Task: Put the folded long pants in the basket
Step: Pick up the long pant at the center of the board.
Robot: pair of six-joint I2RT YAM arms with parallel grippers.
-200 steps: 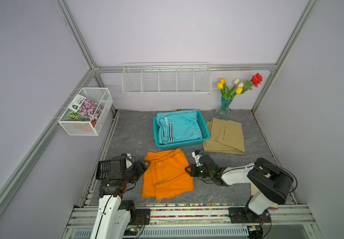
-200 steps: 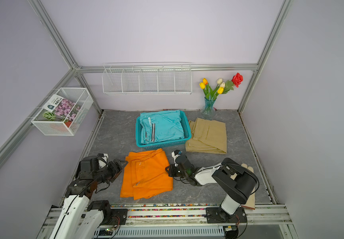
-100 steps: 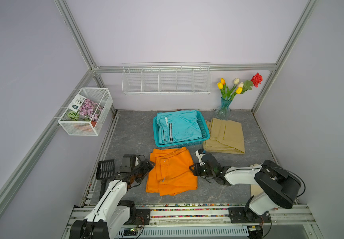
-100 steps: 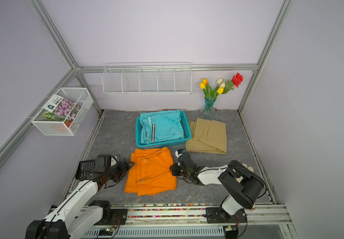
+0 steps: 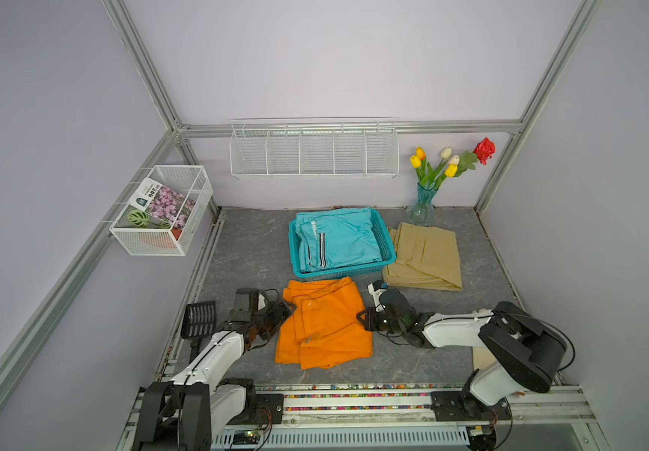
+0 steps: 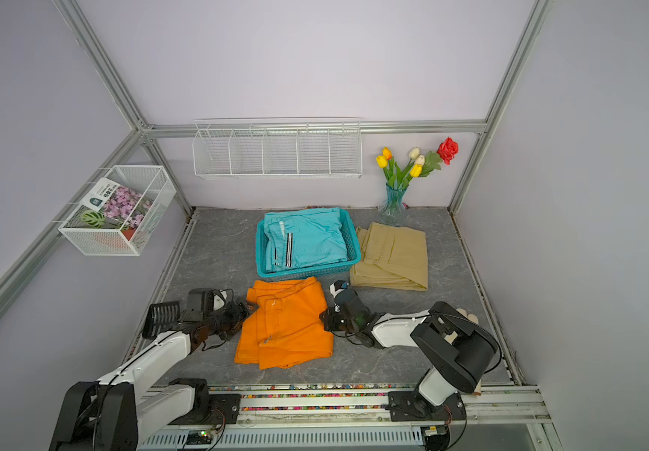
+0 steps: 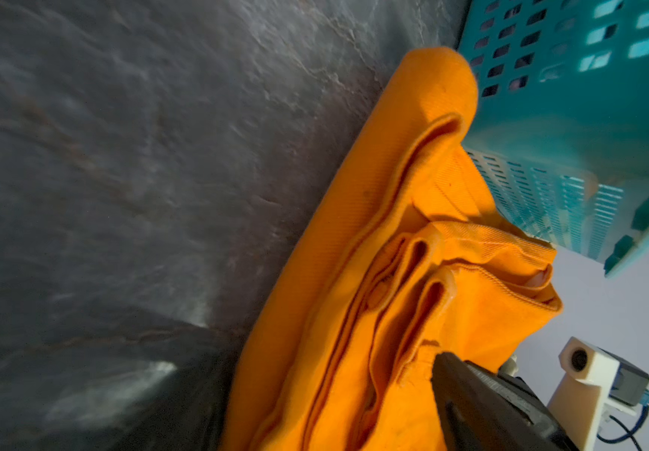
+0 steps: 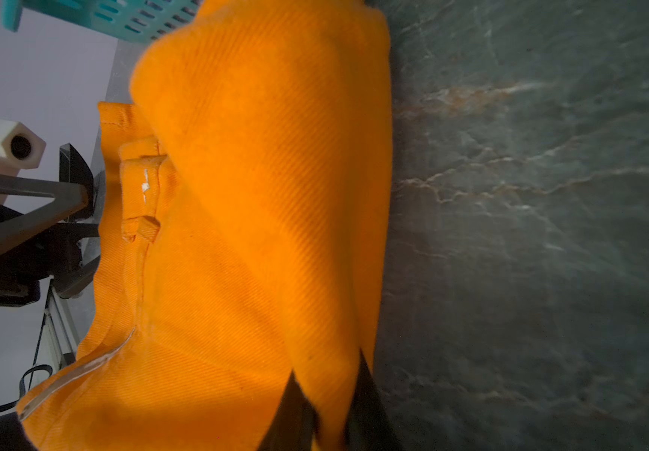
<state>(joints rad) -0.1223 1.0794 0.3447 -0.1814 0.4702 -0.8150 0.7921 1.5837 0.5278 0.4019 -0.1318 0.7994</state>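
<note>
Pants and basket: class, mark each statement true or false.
1. The orange pants lie in the basket. False: they lie on the table, in front of it.
2. The turquoise pants lie in the basket. True.
3. The right claw grips the orange pants' edge. True.
4. The khaki pants lie on the orange pants. False: they lie apart, beside the basket.
5. The left claw is shut. False: it is open, at the orange pants' other edge.
</note>
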